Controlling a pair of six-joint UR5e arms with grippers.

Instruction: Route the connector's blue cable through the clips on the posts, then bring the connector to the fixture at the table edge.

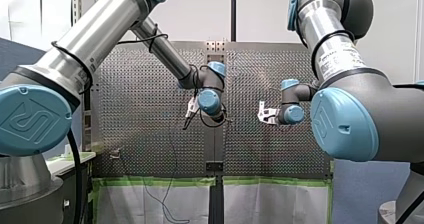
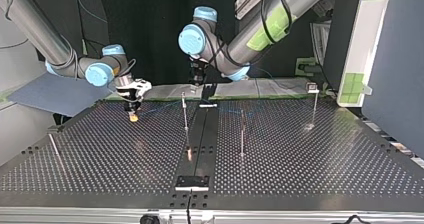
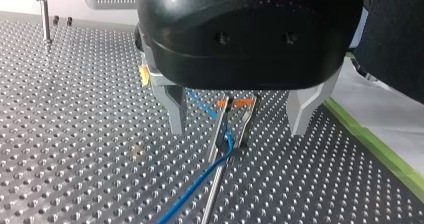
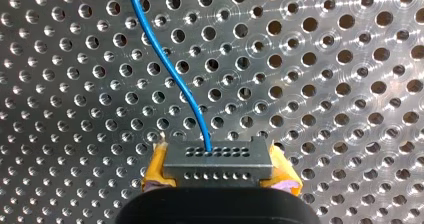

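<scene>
Connector (image 4: 217, 161) clamped in right claw (image 4: 220, 171), blue cable (image 4: 170, 69) trailing ahead; left claw (image 3: 239, 126) wide open, post clip (image 3: 234, 104) between fingers.

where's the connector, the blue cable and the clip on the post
connector (image 4: 217, 160): right wrist view, middle of its grey holed face
blue cable (image 4: 169, 69): right wrist view, mid-run ahead of the connector
clip (image 3: 248, 124): left wrist view, one metal prong

Silver-tubed arms (image 1: 100, 29) with grey joints, pale-blue caps, black cables; black-housed left tool (image 3: 239, 126), yellow-padded right tool (image 4: 220, 176).
</scene>
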